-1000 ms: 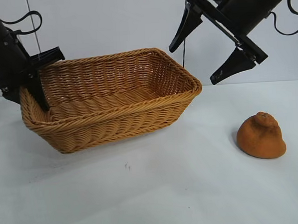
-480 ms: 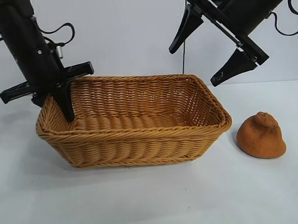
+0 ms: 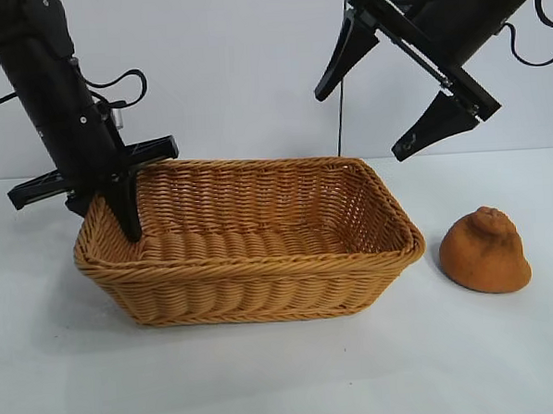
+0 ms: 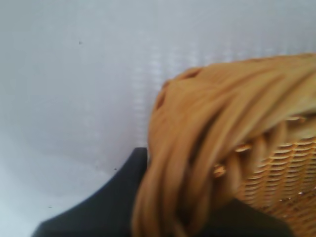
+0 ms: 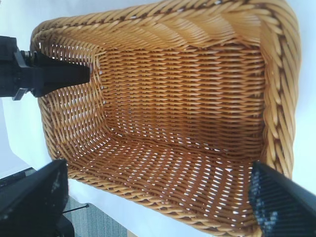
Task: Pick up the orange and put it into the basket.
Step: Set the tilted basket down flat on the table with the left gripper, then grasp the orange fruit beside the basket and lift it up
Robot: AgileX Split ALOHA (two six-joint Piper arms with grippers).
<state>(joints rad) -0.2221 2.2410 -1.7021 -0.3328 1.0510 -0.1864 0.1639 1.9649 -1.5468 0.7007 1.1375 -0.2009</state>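
Note:
The wicker basket (image 3: 262, 282) stands flat on the white table, left of centre. My left gripper (image 3: 109, 223) is at its left end, shut on the braided rim (image 4: 207, 123), one finger inside the basket and one outside. To the basket's right, apart from it, the brownish orange (image 3: 484, 252) sits on the table with its knob up. Open and empty, my right gripper (image 3: 360, 124) hangs high above the basket's right end. In the right wrist view the basket's inside (image 5: 197, 98) shows bare between the wide-apart fingers (image 5: 276, 202), and the left gripper (image 5: 49, 76) is at the far rim.
A white wall rises behind the table. Cables (image 3: 122, 85) loop from both arms. Bare table (image 3: 285, 373) lies in front of the basket and around the orange.
The left gripper dragged the basket rightward and turned it square to the camera, nearer the orange. In the last half second it shifted only slightly. Right arm and orange stayed still.

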